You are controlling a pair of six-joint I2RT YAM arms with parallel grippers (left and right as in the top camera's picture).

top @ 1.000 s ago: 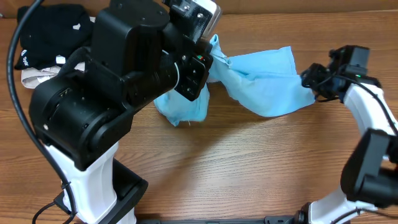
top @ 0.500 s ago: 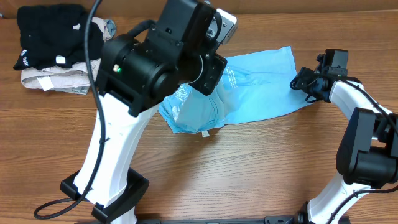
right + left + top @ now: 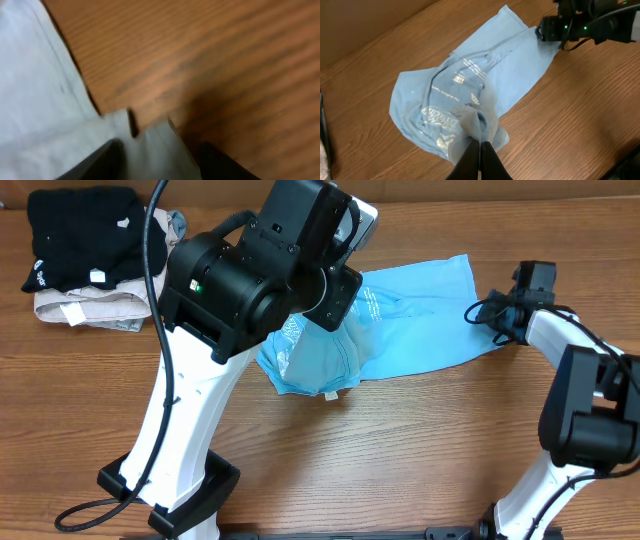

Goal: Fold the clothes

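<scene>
Left gripper (image 3: 479, 150) pinches T-shirt (image 3: 470, 95); right gripper (image 3: 487, 313) is closing on its far edge.

We see both arms built of white links and bulky black joint housings (image 3: 240, 285), with black cables (image 3: 160, 330) attached.

L end effector (image 3: 479, 150) pinched closed; R end effector (image 3: 487, 311) low, grip unclear.

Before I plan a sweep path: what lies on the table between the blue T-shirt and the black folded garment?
Overhead, the left arm hides most of that stretch; only bare wood shows between T-shirt and black garment.
</scene>
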